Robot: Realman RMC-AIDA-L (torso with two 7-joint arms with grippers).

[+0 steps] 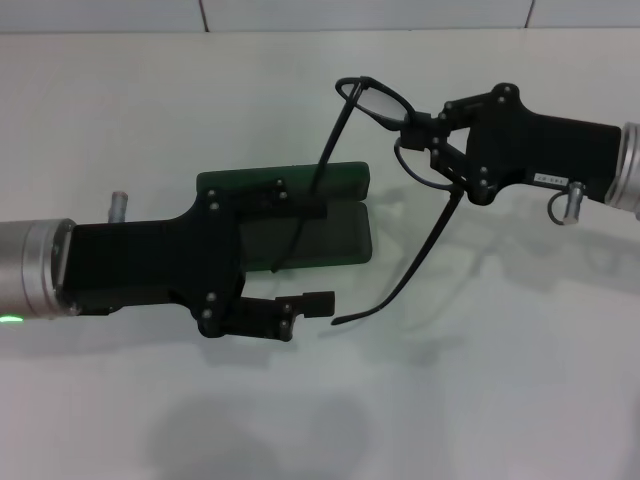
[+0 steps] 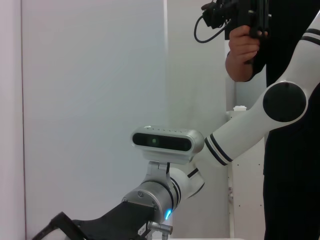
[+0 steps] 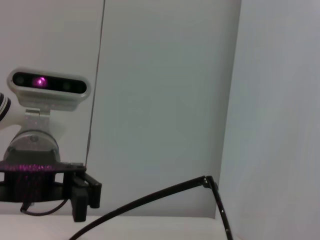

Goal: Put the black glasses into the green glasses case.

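The black glasses (image 1: 376, 101) hang in the air above the table in the head view. Their temple arms are unfolded and one reaches down over the green glasses case (image 1: 285, 181). My right gripper (image 1: 418, 130) is shut on the frame beside one lens, to the right of the case. The case lies open, with its green lid at the back and its dark base (image 1: 345, 235) in front. My left gripper (image 1: 315, 256) is open above the case's left part, with one finger on each side of the base. One temple arm (image 3: 150, 200) shows in the right wrist view.
The case lies on a white table (image 1: 480, 380). In the left wrist view a person in black (image 2: 292, 165) stands behind my right arm (image 2: 240, 130), holding a black device. The right wrist view shows my left arm's wrist camera (image 3: 48, 85).
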